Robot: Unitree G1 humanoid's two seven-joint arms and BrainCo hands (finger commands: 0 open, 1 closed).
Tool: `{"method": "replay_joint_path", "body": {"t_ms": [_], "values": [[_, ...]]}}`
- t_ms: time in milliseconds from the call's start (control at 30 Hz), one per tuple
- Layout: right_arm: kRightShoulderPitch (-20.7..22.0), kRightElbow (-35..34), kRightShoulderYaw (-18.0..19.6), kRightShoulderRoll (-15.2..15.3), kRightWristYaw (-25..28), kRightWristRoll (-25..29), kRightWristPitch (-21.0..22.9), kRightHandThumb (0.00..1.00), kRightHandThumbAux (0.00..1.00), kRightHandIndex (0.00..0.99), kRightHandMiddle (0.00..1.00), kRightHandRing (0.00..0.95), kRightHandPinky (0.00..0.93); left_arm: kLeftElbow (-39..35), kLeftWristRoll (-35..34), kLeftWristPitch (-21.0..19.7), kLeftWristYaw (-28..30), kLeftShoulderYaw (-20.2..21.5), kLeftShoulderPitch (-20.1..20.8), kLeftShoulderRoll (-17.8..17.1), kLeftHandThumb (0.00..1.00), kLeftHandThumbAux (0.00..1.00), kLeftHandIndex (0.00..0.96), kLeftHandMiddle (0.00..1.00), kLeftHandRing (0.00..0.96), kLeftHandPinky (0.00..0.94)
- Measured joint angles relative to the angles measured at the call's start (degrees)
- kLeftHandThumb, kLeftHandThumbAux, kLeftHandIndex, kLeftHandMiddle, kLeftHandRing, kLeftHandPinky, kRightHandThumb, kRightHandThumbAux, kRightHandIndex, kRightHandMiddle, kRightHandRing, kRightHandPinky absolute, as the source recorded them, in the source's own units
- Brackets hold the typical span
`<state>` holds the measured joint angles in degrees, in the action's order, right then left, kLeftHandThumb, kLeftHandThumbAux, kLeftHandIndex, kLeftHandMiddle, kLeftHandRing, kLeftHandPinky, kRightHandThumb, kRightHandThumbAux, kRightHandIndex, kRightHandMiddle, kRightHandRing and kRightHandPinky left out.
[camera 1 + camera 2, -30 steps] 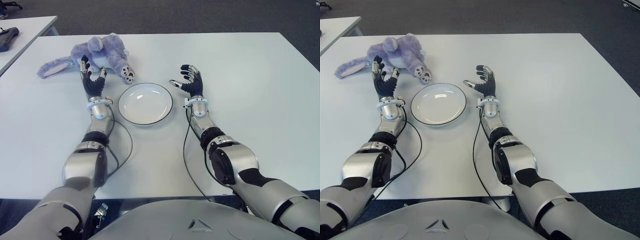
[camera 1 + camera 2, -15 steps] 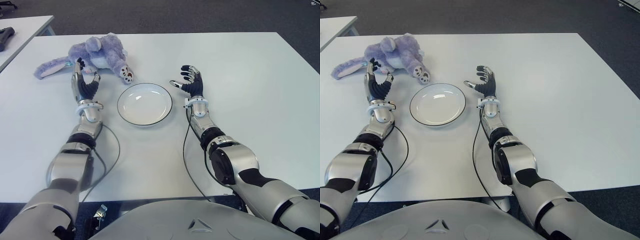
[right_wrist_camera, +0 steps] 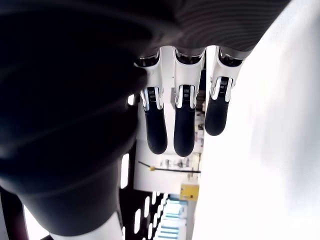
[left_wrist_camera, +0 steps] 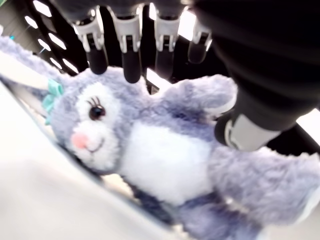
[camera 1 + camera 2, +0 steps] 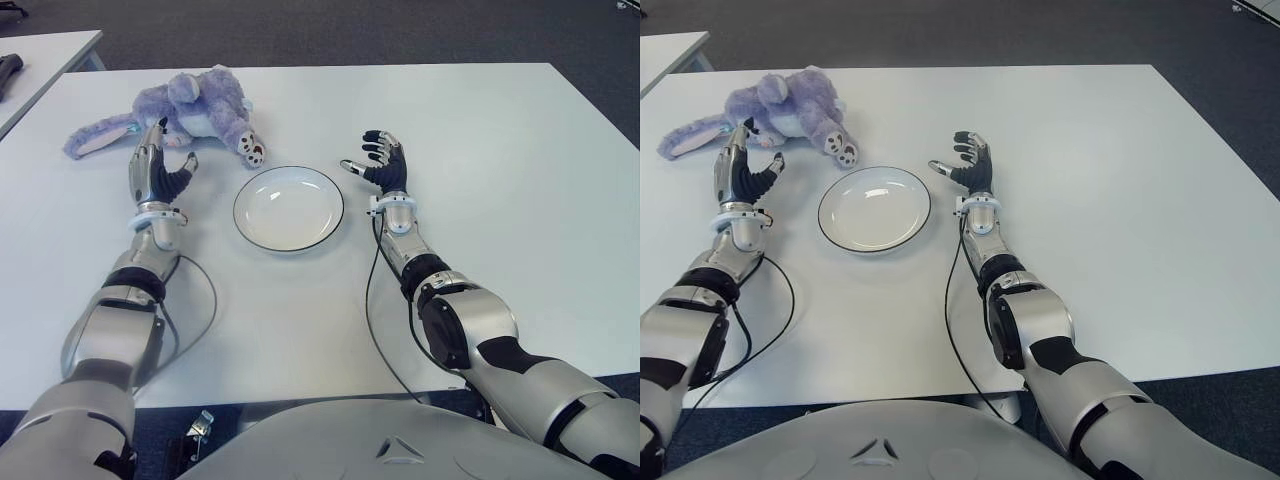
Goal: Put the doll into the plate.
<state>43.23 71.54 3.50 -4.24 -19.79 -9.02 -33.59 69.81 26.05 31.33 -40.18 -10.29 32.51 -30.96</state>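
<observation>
Bright, even overhead light gives soft shadows on the white counter (image 5: pixel 500 130); wrist views are blurred, with glaring ceiling lamps.

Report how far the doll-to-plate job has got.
Done: nothing yet; the plate is bare. In hand: the left hand, fingers spread, is just short of the doll, which lies on the table beyond the plate. Left: grasp, carry, release. The right hand shows open, right of the plate.
</observation>
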Motion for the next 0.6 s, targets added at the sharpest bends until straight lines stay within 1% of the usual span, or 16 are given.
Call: {"method": "replay_joint_path", "body": {"t_ms": [100,133,233,600], "values": [[0.0,0.0,0.0,0.0,0.0,0.0,0.0,0.0,0.954,0.275,0.287,0.281,0.218,0.1,1.1,-0.5,-0.5,-1.3,0.0,-1.0,0.411,0.619,0.0,0.098,0.12,0.137],[0.0,0.0,0.0,0.0,0.0,0.0,0.0,0.0,0.955,0.274,0.285,0.277,0.217,0.2,1.3,-0.7,-0.6,-1.9,0.0,-1.4,0.405,0.618,0.0,0.095,0.119,0.16],[0.0,0.0,0.0,0.0,0.0,0.0,0.0,0.0,0.957,0.272,0.283,0.273,0.215,0.3,2.1,-1.4,-0.7,-2.8,0.0,-2.4,0.4,0.617,0.0,0.091,0.117,0.16],[0.0,0.0,0.0,0.0,0.1,0.2,0.1,0.0,0.963,0.274,0.283,0.274,0.217,1.2,4.0,-4.0,-0.7,-6.2,0.0,-5.0,0.411,0.628,0.0,0.079,0.096,0.06]]}}
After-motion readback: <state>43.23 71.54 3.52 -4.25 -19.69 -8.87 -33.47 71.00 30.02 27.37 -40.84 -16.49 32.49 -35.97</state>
